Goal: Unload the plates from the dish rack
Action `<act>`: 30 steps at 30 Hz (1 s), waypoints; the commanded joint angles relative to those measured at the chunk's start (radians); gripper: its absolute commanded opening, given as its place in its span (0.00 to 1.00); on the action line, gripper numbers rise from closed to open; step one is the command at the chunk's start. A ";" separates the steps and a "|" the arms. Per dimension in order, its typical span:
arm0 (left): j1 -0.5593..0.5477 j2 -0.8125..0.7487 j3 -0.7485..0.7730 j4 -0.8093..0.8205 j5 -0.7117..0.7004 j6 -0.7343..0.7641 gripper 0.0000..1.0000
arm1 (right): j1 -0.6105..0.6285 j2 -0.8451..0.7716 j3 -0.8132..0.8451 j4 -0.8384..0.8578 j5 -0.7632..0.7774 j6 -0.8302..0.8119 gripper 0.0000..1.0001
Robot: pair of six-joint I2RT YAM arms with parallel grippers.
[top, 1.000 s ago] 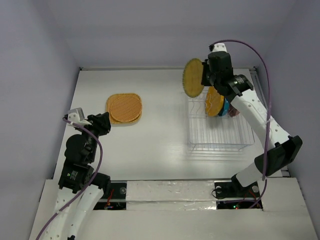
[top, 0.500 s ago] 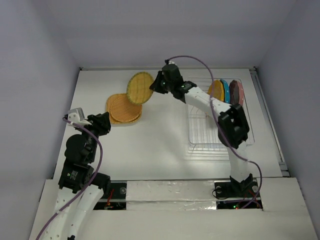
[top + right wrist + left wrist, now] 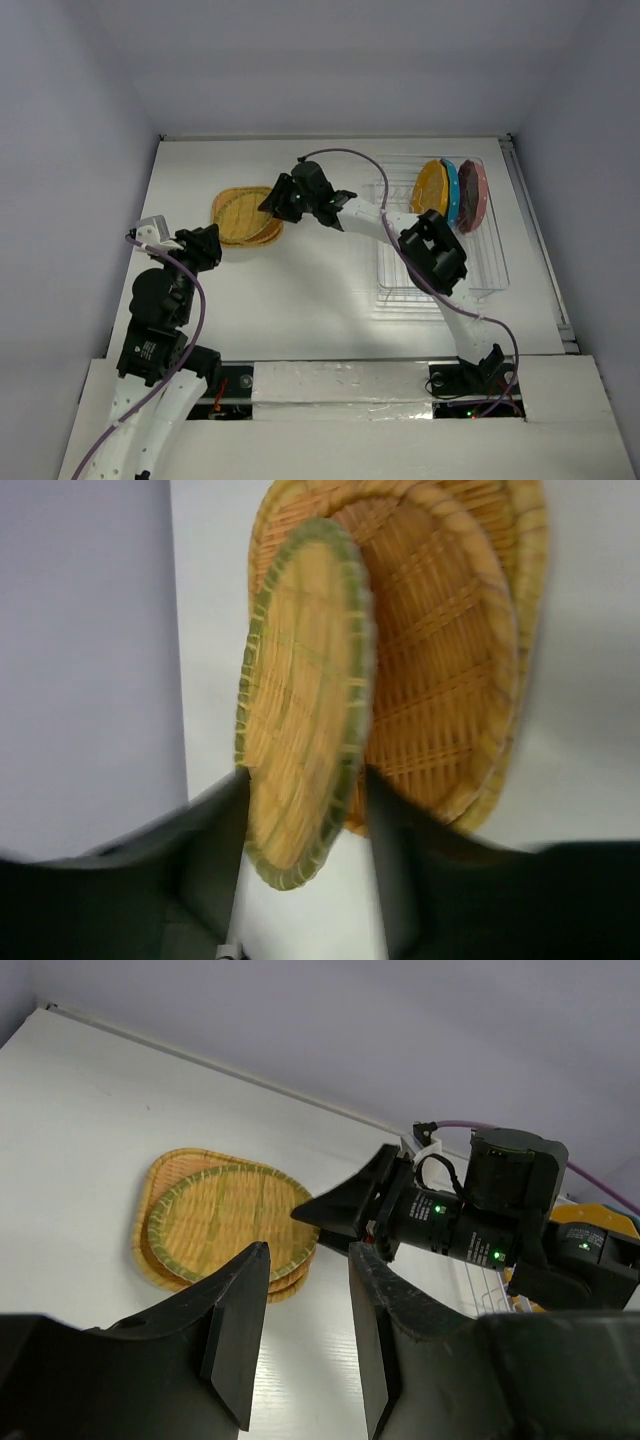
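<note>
Leaning over a stack on the left half of the table (image 3: 330, 285), a woven green-rimmed plate (image 3: 300, 710) sits on top of two tan plates (image 3: 450, 650), which lie flat, one on the other. In the right wrist view it is blurred and tilted against the plates under it. In the left wrist view it looks nearly flat on them.

The right gripper (image 3: 303, 780) is stretched across from the right side. Its fingers (image 3: 205, 860) are spread wide, one on each side of that plate's near rim. Whether either finger presses on the rim cannot be told.

Three more plates stand on edge, close together, at the far end of the rack (image 3: 440, 270): an orange plate (image 3: 430, 187), a blue plate (image 3: 451, 188) and a red plate (image 3: 472, 195). The wire rack sits on the right half of the table, well apart from the stack, and the right arm passes over its near left part.

The left gripper (image 3: 308, 1290) hangs near the table's left edge, just on the near side of the stack. Its fingers are partly apart with nothing between them, and they point toward the stack and the other gripper. A purple cable (image 3: 340, 155) arches over the right gripper's wrist.
</note>
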 commanded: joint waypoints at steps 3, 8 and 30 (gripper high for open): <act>-0.004 0.006 -0.004 0.037 0.003 -0.004 0.35 | 0.001 -0.026 0.002 0.050 -0.050 -0.013 0.75; -0.004 0.003 -0.005 0.039 0.003 -0.004 0.35 | 0.001 -0.108 -0.029 -0.050 0.053 -0.119 0.90; -0.004 -0.024 -0.005 0.040 0.003 -0.001 0.35 | -0.256 -1.020 -0.563 -0.524 0.670 -0.578 0.03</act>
